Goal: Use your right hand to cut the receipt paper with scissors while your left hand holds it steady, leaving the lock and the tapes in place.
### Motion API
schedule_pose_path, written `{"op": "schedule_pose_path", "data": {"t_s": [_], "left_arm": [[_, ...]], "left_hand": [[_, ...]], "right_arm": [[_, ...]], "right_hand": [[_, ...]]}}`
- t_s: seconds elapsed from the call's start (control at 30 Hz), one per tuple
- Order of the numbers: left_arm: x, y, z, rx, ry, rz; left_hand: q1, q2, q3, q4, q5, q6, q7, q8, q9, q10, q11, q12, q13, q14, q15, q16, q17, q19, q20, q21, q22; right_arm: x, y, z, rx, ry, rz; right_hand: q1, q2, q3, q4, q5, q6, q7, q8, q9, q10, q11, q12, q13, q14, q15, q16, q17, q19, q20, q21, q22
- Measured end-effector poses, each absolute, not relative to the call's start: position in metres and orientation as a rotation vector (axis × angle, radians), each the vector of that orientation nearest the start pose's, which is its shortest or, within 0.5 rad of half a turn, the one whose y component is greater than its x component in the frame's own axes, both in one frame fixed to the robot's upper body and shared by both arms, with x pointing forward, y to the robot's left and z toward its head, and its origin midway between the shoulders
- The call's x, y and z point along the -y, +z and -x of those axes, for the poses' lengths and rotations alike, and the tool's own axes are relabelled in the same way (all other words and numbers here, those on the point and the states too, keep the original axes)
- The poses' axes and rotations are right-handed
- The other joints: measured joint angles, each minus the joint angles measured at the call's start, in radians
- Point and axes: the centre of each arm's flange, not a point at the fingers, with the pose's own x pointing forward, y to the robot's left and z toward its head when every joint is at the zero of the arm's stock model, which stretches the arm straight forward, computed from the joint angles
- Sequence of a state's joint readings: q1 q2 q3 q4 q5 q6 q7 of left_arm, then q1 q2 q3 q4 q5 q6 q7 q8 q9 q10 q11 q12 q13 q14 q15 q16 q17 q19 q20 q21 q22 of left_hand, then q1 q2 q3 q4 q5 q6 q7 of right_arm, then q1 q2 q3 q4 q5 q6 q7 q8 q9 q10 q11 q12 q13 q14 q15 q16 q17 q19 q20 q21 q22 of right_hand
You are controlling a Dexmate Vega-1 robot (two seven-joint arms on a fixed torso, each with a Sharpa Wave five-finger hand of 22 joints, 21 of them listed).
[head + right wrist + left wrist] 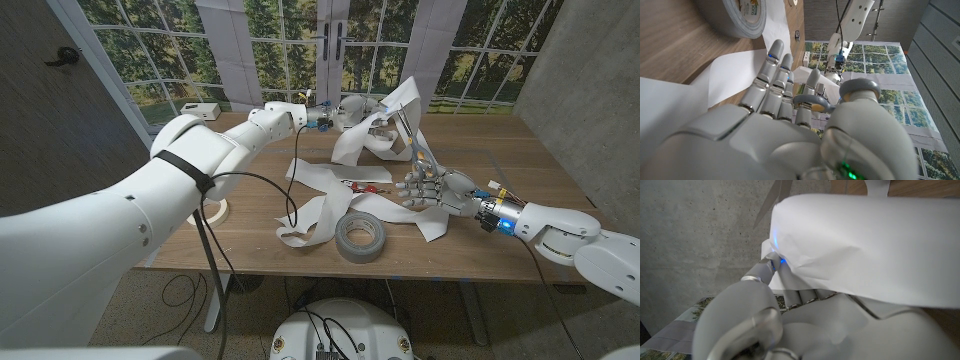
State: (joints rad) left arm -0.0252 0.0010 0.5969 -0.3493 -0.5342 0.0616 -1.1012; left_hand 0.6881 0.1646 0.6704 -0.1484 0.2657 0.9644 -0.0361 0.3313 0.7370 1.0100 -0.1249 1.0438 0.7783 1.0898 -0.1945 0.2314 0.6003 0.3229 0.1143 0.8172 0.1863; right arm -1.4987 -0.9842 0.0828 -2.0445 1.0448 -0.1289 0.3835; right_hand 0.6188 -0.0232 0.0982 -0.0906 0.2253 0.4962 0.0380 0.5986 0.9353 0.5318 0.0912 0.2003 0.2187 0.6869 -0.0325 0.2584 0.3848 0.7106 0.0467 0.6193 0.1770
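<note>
the bench (520, 150) carries long loops of paper (320, 205), one strip raised at the far side. left hand (352, 108) fingers grasp that strip. right hand (428, 188) holds the scissors (410, 145), blades up beside the raised strip. the cut looks not yet made. tape (360, 237) sits near the front, apparently undisturbed.

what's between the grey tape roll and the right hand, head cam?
In the head view, white receipt paper covers the table between the grey tape roll and the right hand; nothing else sits there.
</note>
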Motion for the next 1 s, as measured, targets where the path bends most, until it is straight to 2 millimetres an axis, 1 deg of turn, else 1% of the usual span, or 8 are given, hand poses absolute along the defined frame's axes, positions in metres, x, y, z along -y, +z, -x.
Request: {"op": "schedule_pose_path", "data": {"t_s": [0.1, 0.13, 0.17, 0.4, 0.47, 0.57, 0.97, 1.0], "left_arm": [[-0.0402, 0.1308, -0.676, 0.194, -1.278, -0.216], [-0.0401, 0.1308, -0.676, 0.194, -1.278, -0.216], [-0.0395, 0.1309, -0.6758, 0.193, -1.278, -0.219], [-0.037, 0.1308, -0.6752, 0.191, -1.279, -0.231], [-0.0364, 0.1308, -0.6751, 0.19, -1.279, -0.235], [-0.0354, 0.1302, -0.675, 0.187, -1.28, -0.241], [-0.0321, 0.129, -0.6747, 0.179, -1.278, -0.27], [-0.0318, 0.1288, -0.6747, 0.178, -1.278, -0.273]], "left_hand": [[0.0, 0.0, 0.002, -0.002, 0.0, 0.0, 0.0, 0.0, 0.0, 0.0, 0.0, 0.0, 0.0, 0.0, 0.0, 0.0, 0.004, 0.0, 0.0, 0.0, 0.0], [0.0, 0.0, 0.002, -0.002, 0.0, 0.0, 0.0, 0.0, 0.0, 0.0, 0.0, 0.0, 0.0, 0.0, 0.0, 0.0, 0.005, 0.0, 0.0, 0.0, 0.0], [0.0, 0.0, 0.002, -0.002, 0.0, 0.0, 0.0, 0.0, 0.0, 0.0, 0.0, 0.0, 0.0, 0.0, 0.0, 0.0, 0.004, 0.0, 0.0, 0.0, 0.0], [0.0, 0.0, 0.002, -0.002, 0.0, 0.0, 0.0, 0.0, 0.0, -0.004, 0.004, 0.008, 0.0, 0.0, 0.0, 0.0, 0.005, 0.0, 0.0, 0.0, 0.0], [-0.004, 0.004, 0.002, -0.002, -0.008, 0.0, 0.0, 0.0, 0.0, -0.004, 0.004, 0.008, 0.0, 0.0, 0.0, 0.0, 0.009, -0.005, 0.005, 0.0, 0.0], [-0.008, 0.0, 0.006, -0.006, -0.008, 0.0, 0.0, 0.0, 0.001, -0.004, 0.004, 0.008, -0.005, 0.0, 0.0, 0.0, 0.009, -0.005, 0.005, 0.0, 0.0], [-0.007, 0.001, 0.006, -0.006, -0.008, 0.0, 0.0, 0.0, 0.009, -0.007, 0.007, 0.015, -0.005, 0.0, 0.0, 0.0, 0.009, -0.005, 0.005, 0.0, 0.0], [-0.007, 0.001, 0.006, -0.006, -0.008, 0.0, 0.0, 0.0, 0.009, -0.007, 0.007, 0.015, -0.005, 0.0, 0.0, 0.0, 0.011, -0.005, 0.005, 0.0, 0.0]], "right_arm": [[0.3022, -0.0567, -0.4689, 0.263, 0.74, 0.053], [0.3022, -0.0567, -0.469, 0.263, 0.74, 0.054], [0.3027, -0.056, -0.4693, 0.263, 0.739, 0.056], [0.3043, -0.0546, -0.4713, 0.256, 0.737, 0.072], [0.3045, -0.0546, -0.4716, 0.253, 0.736, 0.075], [0.3048, -0.055, -0.4719, 0.249, 0.735, 0.079], [0.309, -0.0516, -0.4725, 0.244, 0.724, 0.101], [0.3097, -0.0508, -0.4725, 0.244, 0.722, 0.102]], "right_hand": [[0.0, 0.0, 0.0, 0.0, 0.0, 0.0, 0.0, -0.008, 0.003, -0.002, 0.002, 0.0, 0.0, 0.0, 0.0, 0.0, 0.0, 0.0, 0.0, 0.0, 0.0], [0.0, 0.0, 0.0, 0.0, 0.0, 0.0, 0.0, -0.008, 0.003, -0.004, 0.004, 0.0, 0.0, 0.0, 0.0, 0.0, 0.0, 0.0, 0.0, 0.0, 0.0], [0.0, 0.0, 0.0, 0.0, 0.0, -0.009, 0.009, -0.008, 0.003, -0.004, 0.004, 0.0, 0.0, 0.0, 0.0, 0.0, 0.0, 0.0, 0.0, 0.0, 0.0], [0.0, 0.0, 0.0, 0.0, 0.0, -0.009, 0.009, -0.008, 0.003, -0.004, 0.004, 0.0, 0.0, 0.0, 0.0, 0.0, 0.0, -0.002, 0.002, 0.0, 0.0], [0.0, 0.0, 0.0, 0.0, 0.0, -0.009, 0.009, -0.008, 0.003, -0.004, 0.004, 0.0, 0.0, 0.0, 0.0, 0.0, 0.0, -0.002, 0.002, -0.001, 0.0], [0.0, 0.0, 0.0, 0.0, 0.0, -0.009, 0.009, -0.008, 0.003, -0.004, 0.004, 0.0, 0.0, 0.0, 0.0, 0.0, 0.0, -0.002, 0.002, -0.006, 0.0], [0.004, 0.004, -0.004, -0.004, 0.0, -0.009, 0.009, -0.008, 0.003, -0.004, 0.004, 0.0, 0.0, 0.001, 0.0, 0.0, 0.0, -0.002, 0.002, -0.009, 0.0], [0.004, 0.004, -0.004, -0.004, 0.0, -0.009, 0.009, -0.012, 0.003, -0.004, 0.004, 0.0, 0.0, 0.001, 0.0, 0.0, 0.0, -0.002, 0.002, -0.009, 0.0]]}}
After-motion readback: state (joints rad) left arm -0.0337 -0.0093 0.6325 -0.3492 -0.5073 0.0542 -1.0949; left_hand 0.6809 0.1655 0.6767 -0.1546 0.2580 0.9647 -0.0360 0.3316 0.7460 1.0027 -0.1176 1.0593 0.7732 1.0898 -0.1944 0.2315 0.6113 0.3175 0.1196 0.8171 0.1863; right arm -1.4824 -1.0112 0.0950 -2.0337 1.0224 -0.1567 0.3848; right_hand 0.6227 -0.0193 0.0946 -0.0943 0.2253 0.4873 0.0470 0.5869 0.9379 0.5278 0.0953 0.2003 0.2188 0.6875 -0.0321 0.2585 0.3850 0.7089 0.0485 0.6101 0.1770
